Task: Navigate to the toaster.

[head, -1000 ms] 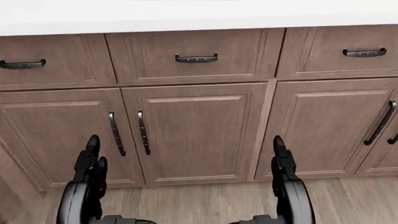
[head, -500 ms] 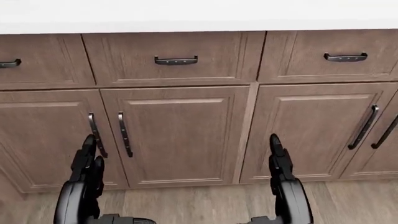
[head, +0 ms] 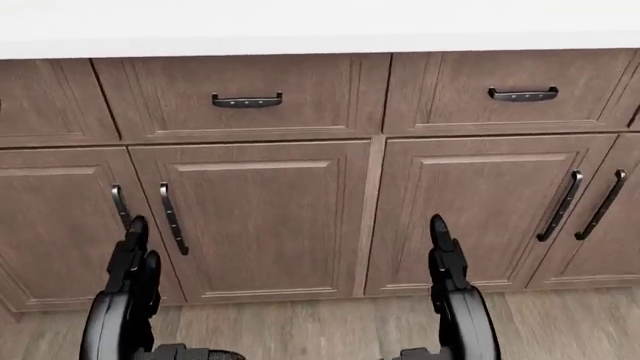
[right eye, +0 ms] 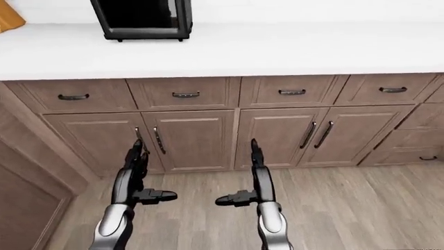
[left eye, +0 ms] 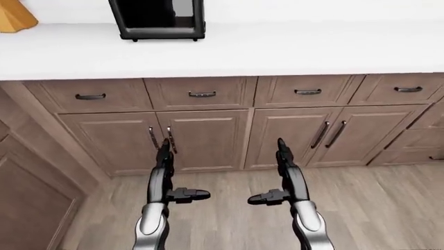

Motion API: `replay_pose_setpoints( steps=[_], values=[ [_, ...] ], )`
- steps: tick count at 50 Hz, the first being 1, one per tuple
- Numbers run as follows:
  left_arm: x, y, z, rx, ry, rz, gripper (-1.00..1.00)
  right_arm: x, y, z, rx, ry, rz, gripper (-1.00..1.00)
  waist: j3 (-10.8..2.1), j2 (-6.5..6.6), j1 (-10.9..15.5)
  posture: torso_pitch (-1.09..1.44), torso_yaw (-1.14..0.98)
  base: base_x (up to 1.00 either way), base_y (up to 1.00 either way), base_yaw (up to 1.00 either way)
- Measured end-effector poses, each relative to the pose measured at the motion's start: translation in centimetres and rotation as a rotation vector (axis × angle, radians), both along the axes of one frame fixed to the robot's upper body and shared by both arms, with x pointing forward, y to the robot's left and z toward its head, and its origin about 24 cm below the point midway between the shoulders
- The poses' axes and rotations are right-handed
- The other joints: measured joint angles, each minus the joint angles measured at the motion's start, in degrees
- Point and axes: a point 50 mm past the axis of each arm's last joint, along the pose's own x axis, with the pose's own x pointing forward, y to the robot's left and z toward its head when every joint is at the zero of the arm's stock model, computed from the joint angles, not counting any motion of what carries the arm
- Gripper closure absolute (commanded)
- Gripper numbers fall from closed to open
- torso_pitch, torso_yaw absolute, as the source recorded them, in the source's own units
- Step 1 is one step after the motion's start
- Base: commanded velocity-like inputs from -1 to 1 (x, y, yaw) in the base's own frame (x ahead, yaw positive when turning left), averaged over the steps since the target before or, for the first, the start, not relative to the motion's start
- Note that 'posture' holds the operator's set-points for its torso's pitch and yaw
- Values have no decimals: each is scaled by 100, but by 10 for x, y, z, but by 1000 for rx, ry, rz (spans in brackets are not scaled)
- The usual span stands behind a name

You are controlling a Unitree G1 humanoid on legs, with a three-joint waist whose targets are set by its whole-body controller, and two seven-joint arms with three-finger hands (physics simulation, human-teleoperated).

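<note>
Facing the long white counter (left eye: 291, 49) over brown cabinets (left eye: 208, 135) | toaster (left eye: 158, 20) on the counter, upper left of my left-eye view | approach underway, next I sidestep left to square on it | left hand (left eye: 165, 156) and right hand (left eye: 283, 154) empty, fingers apart

One white surface (left eye: 277, 52) carries two things: one black appliance (left eye: 158, 20) at 11 o'clock in the left-eye view and one tan wooden block (left eye: 12, 18) at 10 o'clock. Under it run four drawers (left eye: 202, 86), each with one dark handle, and four cabinet doors (left eye: 208, 138) in two pairs. Two robot hands show toward 6 o'clock: one left hand (left eye: 164, 177) and one right hand (left eye: 288, 177).
</note>
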Motion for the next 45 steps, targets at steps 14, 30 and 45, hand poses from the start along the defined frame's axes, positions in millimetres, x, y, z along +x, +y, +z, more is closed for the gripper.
replay_pose_setpoints(
  steps=[14, 30, 45],
  values=[
    [0, -5, 0, -9, 1, -16, -100, -3, -4, 0, -11, 8, -19, -100, 81, 288, -76, 0, 0, 0, -28, 0],
    [1, -3, 1, -9, -4, -6, -100, 1, -2, 1, -12, -9, -2, -100, -71, -296, -81, 0, 0, 0, -28, 0],
    [1, -4, 0, -4, -2, -16, -100, 0, -3, -1, 0, 3, -16, -100, 46, 412, -17, 0, 0, 0, -28, 0]
  ],
)
